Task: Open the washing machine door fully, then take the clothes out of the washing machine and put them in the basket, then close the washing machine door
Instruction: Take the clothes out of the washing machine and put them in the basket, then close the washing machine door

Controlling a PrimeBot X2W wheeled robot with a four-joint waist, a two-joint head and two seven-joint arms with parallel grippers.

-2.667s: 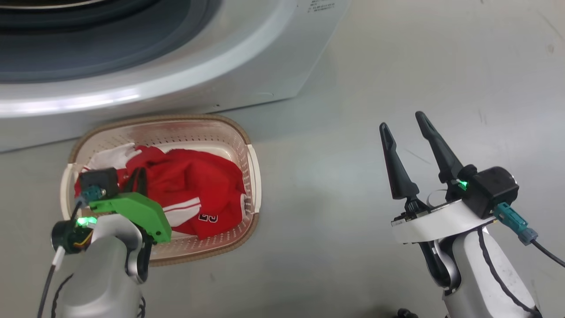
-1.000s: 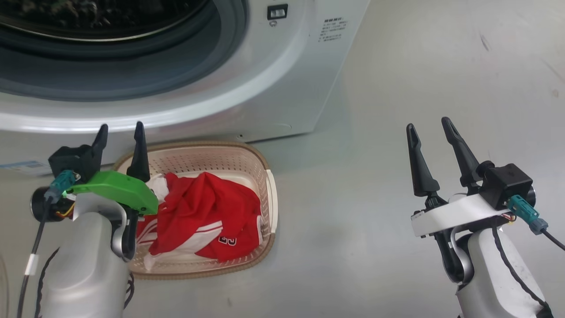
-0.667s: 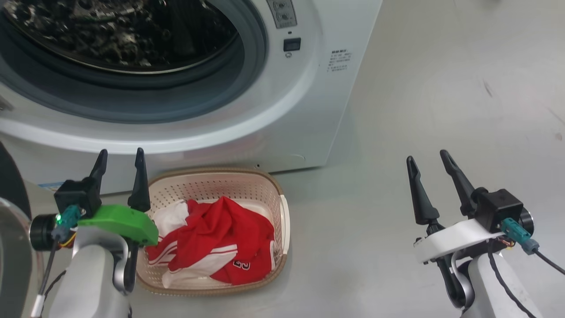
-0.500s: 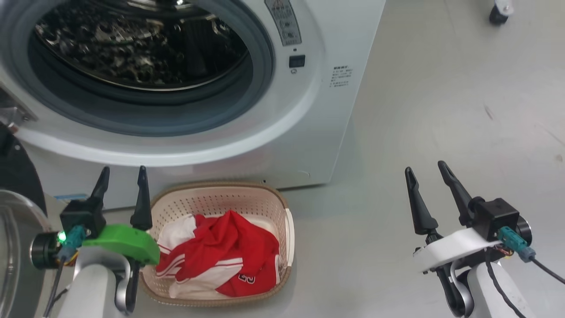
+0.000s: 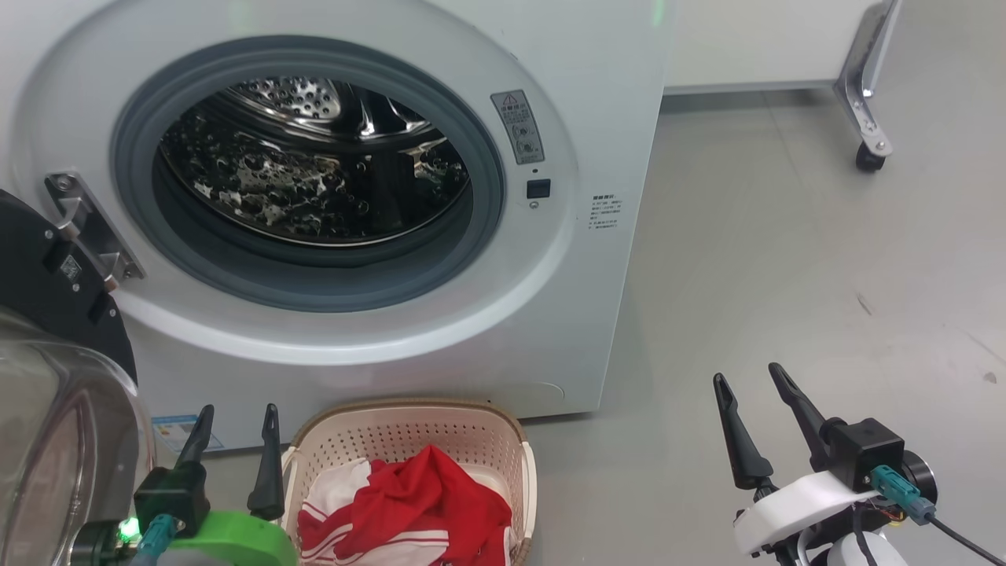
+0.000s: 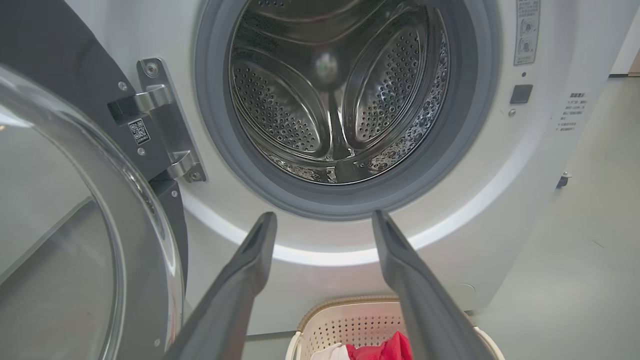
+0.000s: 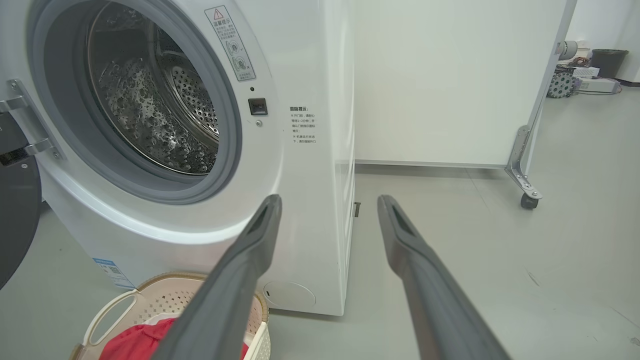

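Observation:
The white washing machine [image 5: 597, 118] stands with its door [image 5: 47, 393] swung open to the left, glass bowl facing me. Its steel drum [image 5: 314, 181] shows bare metal inside the grey gasket. The cream basket [image 5: 409, 428] sits on the floor below the opening, holding the red and white clothes [image 5: 424, 503]. My left gripper [image 5: 240, 409] is open, fingers forward, just left of the basket and touching nothing. In the left wrist view, the left gripper [image 6: 322, 215] points at the drum [image 6: 335, 90]. My right gripper [image 5: 747, 373] is open over bare floor to the right.
The door hinge [image 5: 86, 228] is on the left of the opening. A white panel on a caster frame [image 5: 868, 149] stands behind to the right. Grey floor [image 5: 786, 275] stretches right of the machine.
The head camera has tilted up, bringing the whole drum opening and door into view. Earlier my left gripper pointed down over the clothes in the basket; now it points forward at the machine, empty.

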